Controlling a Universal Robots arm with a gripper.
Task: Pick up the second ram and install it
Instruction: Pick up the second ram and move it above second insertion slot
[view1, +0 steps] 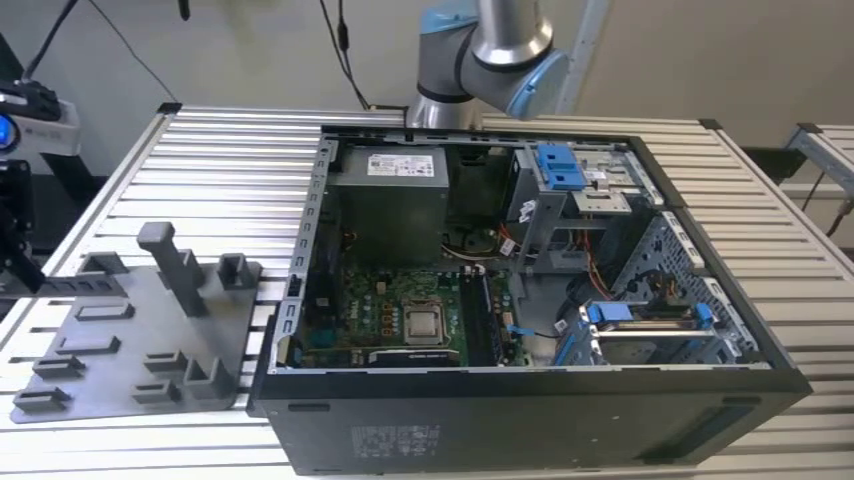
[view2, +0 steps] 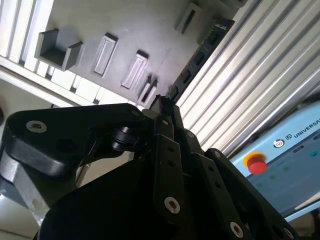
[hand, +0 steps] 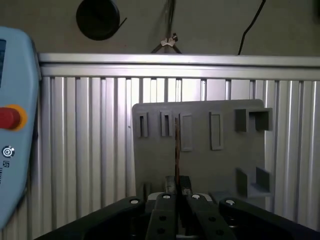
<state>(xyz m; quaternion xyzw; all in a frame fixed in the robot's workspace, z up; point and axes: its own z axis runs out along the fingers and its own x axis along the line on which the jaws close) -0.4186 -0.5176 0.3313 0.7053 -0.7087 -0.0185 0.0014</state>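
My gripper (view1: 19, 270) is at the far edge of the exterior view's left, beside the grey holder plate (view1: 120, 360). It is shut on the second ram (view1: 78, 285), a thin dark stick that reaches out level over the plate's back edge. In the second wrist view the ram (view2: 200, 55) shows as a dark board with black chips running away from the fingertips (view2: 162, 107). The first wrist view has the ram (hand: 176, 150) edge-on, clamped between the fingers (hand: 165, 200), with the holder plate (hand: 225, 165) behind it.
The open computer case (view1: 534, 400) lies on the slatted table, with its motherboard (view1: 400, 320) and blue drive clips (view1: 561, 165) exposed. A tall grey post (view1: 167, 260) stands on the plate. A teach pendant (view2: 285, 150) with a red button sits close to the gripper.
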